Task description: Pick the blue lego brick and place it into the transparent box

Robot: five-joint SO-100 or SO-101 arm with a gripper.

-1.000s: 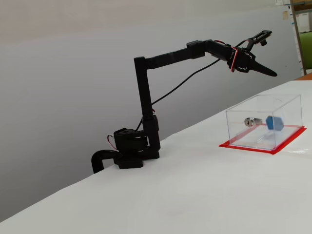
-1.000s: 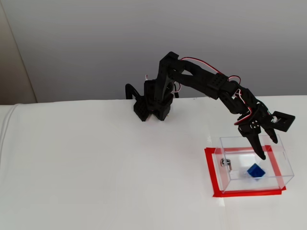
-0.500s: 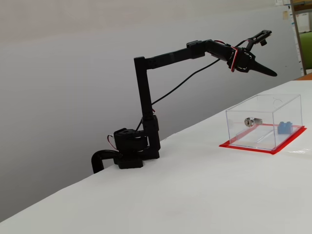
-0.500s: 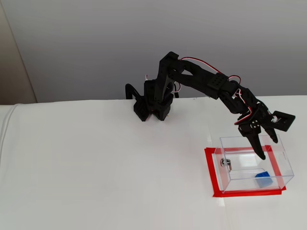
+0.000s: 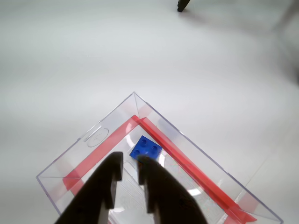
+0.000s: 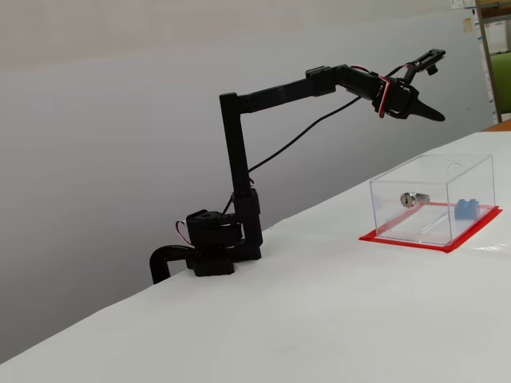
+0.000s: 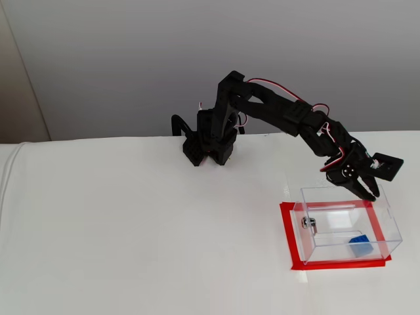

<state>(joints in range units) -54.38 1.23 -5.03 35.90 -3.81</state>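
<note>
**Blue lego brick lies inside the transparent box, jaws empty above it**

Blue lego brick (image 5: 145, 148) rests on the floor of the transparent box (image 5: 100, 135), close to one corner, with 4 studs showing in the wrist view. In that view the jaws (image 5: 126, 164) come up from the bottom edge, nearly closed with only a narrow slit between the 2 black fingers, and nothing is held between them; the brick sits just beyond their tips, toward 1 o'clock.

In a fixed view from the side, the brick (image 6: 466, 209) sits at the box's end toward 3 o'clock, on the red base sheet (image 6: 415, 242). The silver lock (image 6: 409, 199) is on the wall toward 9 o'clock. The gripper (image 6: 427, 113) hangs well above the box (image 6: 431, 171), not touching it.

In a fixed view from above, the brick (image 7: 359, 245) lies in the corner of the box (image 7: 387, 216) toward 5 o'clock, with the lock (image 7: 309, 224) at 9 o'clock. The gripper (image 7: 369, 191) is over the box's far rim. Beyond, at 11 o'clock, the arm's base (image 7: 209, 144) stands on the white tabletop (image 7: 131, 223).
</note>
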